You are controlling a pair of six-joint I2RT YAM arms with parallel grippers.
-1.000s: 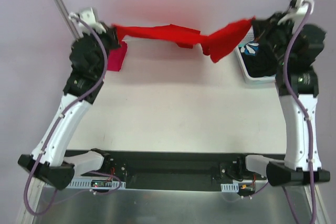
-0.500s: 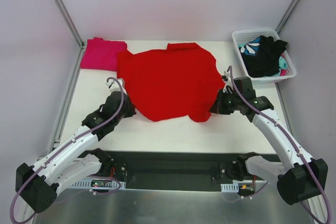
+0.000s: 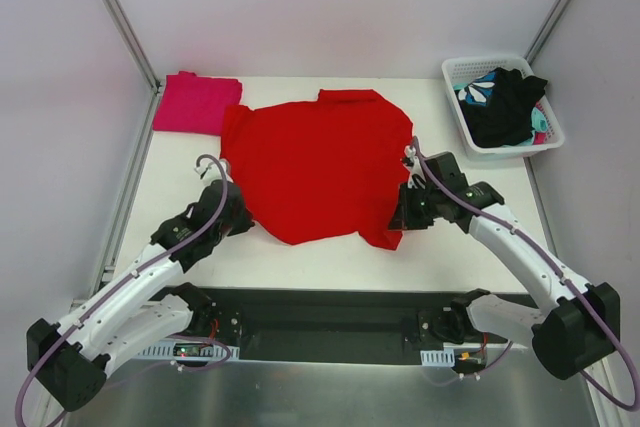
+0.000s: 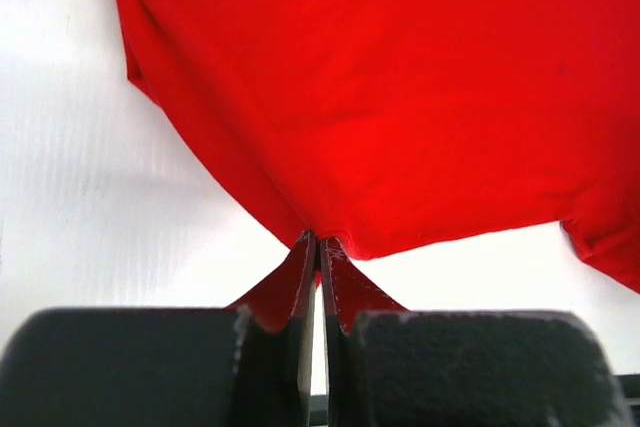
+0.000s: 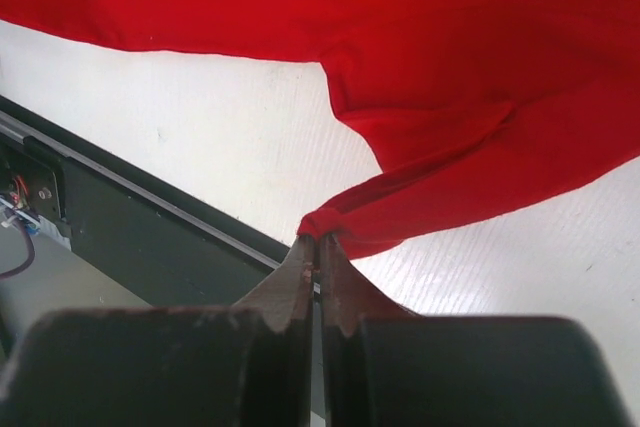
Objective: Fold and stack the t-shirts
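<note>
A: Both jaws pinched tight?
B: Yep. Left gripper [image 4: 318,247] is clamped on the red t-shirt [image 4: 400,97] at its near hem, cloth fanning out ahead of the tips. Right gripper [image 5: 318,244] nips a bunched edge, the rest spread ahead.
A: Fabric?
B: Soft, matte, mostly flat w/ few creases on the white ribbed table [image 3: 330,252]. Pink t-shirt [image 3: 195,102], a flat rectangle, lies well beyond the left jaws.

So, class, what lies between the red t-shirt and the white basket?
Only bare white table separates the red t-shirt from the basket, as the top view shows.
</note>
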